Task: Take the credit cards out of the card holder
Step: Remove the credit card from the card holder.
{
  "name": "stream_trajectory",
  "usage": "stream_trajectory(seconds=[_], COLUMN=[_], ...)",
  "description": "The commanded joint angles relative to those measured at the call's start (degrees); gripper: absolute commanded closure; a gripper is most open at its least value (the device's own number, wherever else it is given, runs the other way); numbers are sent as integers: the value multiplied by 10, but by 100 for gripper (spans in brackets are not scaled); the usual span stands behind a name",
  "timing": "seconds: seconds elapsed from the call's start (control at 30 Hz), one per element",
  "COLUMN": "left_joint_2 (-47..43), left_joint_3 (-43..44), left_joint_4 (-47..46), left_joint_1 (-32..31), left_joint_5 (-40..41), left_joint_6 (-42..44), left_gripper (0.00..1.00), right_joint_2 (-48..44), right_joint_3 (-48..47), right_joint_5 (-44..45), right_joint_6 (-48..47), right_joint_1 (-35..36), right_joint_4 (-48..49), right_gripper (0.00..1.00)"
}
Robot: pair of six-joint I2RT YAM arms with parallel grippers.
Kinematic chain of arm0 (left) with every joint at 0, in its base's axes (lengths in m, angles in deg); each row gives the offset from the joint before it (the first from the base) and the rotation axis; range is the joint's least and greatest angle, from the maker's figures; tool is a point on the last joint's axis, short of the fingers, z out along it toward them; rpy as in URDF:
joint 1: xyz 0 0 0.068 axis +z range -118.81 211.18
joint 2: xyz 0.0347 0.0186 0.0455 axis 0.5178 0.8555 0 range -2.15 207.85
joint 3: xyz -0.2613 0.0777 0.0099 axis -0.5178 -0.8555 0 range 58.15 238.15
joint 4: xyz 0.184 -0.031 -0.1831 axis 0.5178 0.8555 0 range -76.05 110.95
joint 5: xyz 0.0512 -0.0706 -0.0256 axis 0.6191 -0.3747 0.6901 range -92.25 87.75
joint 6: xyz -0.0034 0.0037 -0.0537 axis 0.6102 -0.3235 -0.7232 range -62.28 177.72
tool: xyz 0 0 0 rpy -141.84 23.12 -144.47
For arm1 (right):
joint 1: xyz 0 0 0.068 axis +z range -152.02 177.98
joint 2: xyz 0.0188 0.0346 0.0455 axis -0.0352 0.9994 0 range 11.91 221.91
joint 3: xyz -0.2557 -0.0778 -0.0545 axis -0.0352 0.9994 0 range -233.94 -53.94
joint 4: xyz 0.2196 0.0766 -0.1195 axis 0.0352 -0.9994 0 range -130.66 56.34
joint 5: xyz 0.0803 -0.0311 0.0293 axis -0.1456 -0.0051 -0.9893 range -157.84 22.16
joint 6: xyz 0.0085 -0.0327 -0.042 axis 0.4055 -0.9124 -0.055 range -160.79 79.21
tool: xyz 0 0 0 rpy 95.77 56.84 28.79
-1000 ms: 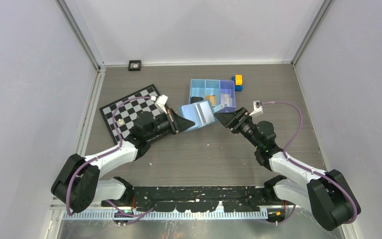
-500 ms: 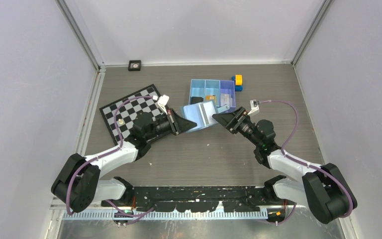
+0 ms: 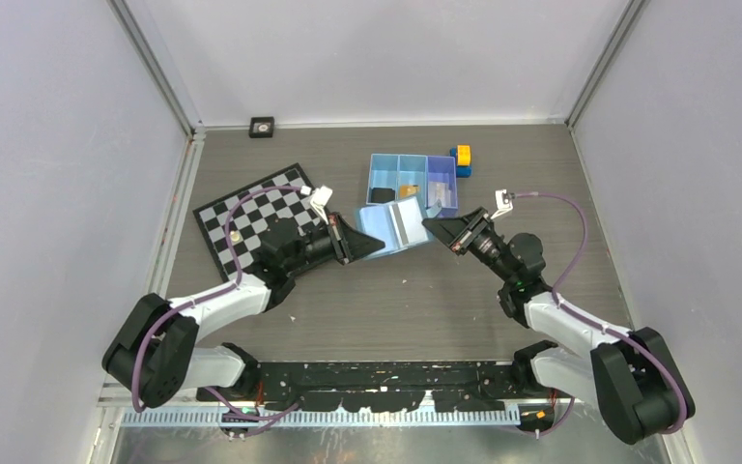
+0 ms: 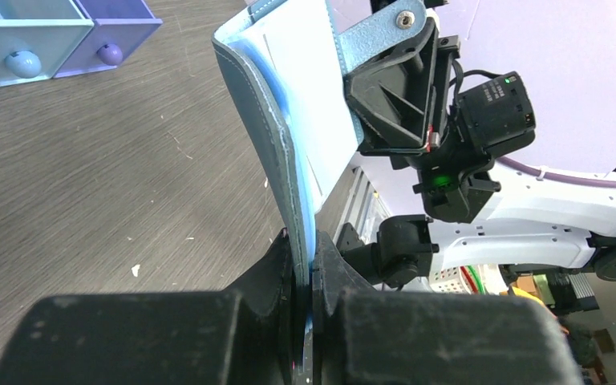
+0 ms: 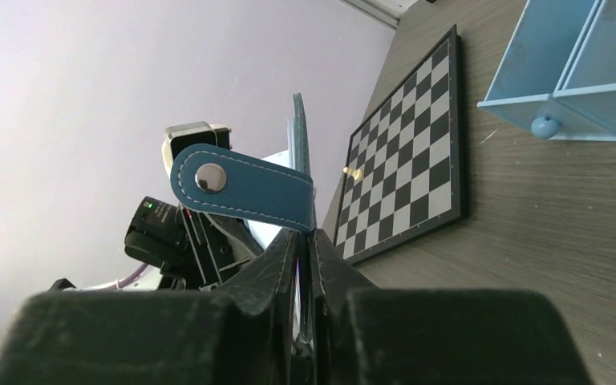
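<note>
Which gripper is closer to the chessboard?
Left. The left gripper sits just right of the chessboard; the right gripper is farther right, beyond the card holder.

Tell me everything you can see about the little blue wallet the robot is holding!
The card holder is a small blue wallet that looks like stitched leather, darker outside and pale blue inside. It is spread open and held roughly flat above the table, near the blue tray. The left gripper pinches one end, the right gripper the other, beside its strap with a round metal snap.
</note>
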Motion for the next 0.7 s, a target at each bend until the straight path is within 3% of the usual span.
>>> stream_trajectory(seconds=[0.0, 0.3, 0.43, 0.67], left_joint_2=[-12, -26, -28, -27], left_joint_3=[16, 18, 17, 19], left_joint_4=[-5, 17, 17, 18], left_joint_1=[-6, -6, -6, -6], left_joint_5=[-3, 4, 4, 1], left_joint_6=[34, 47, 48, 48], left_gripper=[100, 100, 100, 100], right_joint_2=[-24, 4, 6, 16], right_joint_3=[-22, -44, -54, -75], right_joint_5=[-8, -32, -31, -27], right_joint_6=[-26, -41, -55, -84], right_joint_1=[-2, 1, 5, 26], right_joint_4=[-23, -48, -77, -119], right_gripper=[86, 69, 81, 80])
